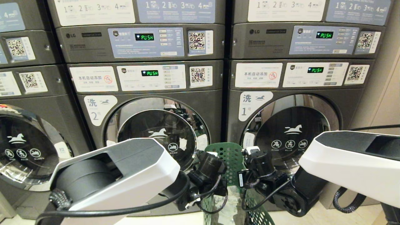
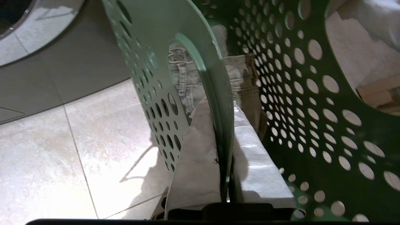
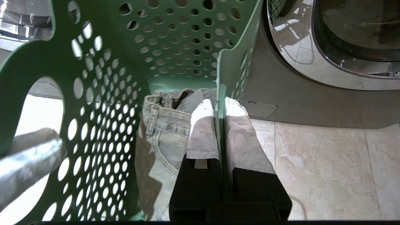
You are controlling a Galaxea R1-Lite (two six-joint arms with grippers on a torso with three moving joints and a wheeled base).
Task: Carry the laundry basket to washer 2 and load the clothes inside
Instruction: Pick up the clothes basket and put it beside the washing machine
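The dark green perforated laundry basket (image 1: pixel 230 155) sits low in the head view, between my two wrists, in front of the seam between two washers. My left gripper (image 2: pixel 220 107) is shut on one side wall of the basket (image 2: pixel 312 125), one padded finger inside and one outside. On the opposite wall (image 3: pixel 175 47), my right gripper (image 3: pixel 218 104) is shut the same way. The clothes (image 3: pixel 162 131), faded denim, lie in the basket's bottom and also show through the handle slot (image 2: pixel 182 73). Washer 2 (image 1: pixel 156 134) stands ahead on the left with its round door closed.
Washer 1 (image 1: pixel 290 134) stands to the right of washer 2, and a third washer (image 1: pixel 22 147) at the far left, both doors closed. Dryers (image 1: pixel 143 40) are stacked above. Pale floor tiles (image 3: pixel 328 168) lie under the basket. A beige wall (image 1: pixel 387 93) closes off the right.
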